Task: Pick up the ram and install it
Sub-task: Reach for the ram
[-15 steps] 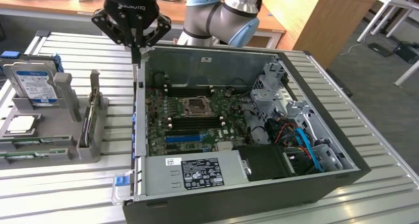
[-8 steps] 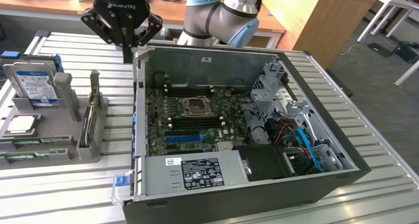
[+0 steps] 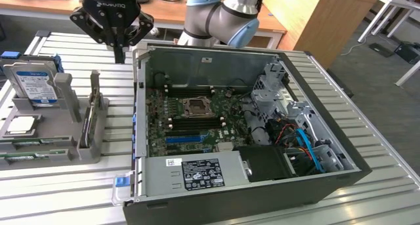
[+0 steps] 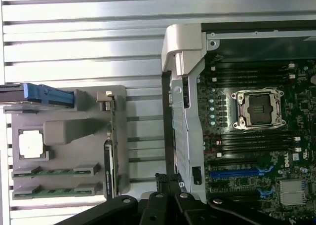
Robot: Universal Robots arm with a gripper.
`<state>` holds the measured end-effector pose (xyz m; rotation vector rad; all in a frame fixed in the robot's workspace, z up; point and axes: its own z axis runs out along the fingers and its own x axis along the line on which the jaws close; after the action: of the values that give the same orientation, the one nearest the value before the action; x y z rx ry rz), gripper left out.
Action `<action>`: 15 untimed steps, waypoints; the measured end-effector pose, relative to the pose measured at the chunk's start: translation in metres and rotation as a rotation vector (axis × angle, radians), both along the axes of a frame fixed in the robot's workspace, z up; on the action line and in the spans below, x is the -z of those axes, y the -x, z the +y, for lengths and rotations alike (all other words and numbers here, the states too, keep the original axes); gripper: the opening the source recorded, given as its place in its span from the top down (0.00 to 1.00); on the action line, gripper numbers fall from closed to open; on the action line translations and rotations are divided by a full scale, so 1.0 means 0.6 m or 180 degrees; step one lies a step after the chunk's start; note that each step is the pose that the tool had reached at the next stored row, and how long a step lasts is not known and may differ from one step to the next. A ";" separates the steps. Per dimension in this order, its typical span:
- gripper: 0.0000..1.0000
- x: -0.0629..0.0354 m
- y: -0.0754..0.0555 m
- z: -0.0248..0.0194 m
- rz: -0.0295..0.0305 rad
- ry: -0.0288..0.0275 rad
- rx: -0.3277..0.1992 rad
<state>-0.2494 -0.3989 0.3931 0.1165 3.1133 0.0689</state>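
Wrist view shows the gripper (image 4: 167,179) closed, empty, beside the case (image 4: 185,126), ram (image 4: 54,171) in its holder (image 4: 64,131); exterior view shows the hard drive (image 3: 33,84) label.

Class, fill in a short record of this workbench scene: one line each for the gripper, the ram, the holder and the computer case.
gripper: shut, holding nothing, over the table between holder and case
ram: two green sticks lying in the holder, untouched
holder: gray, also carries a hard drive and a processor chip
computer case: open, motherboard exposed
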 end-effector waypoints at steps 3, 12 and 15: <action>0.89 0.000 0.011 0.0000 0.0000 0.0000 0.0000; 0.89 0.000 0.047 0.0000 0.0000 0.0000 0.0000; 0.89 0.000 0.059 0.0000 0.0000 0.0000 0.0000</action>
<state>-0.2847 -0.3988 0.3930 0.1166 3.1133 0.0689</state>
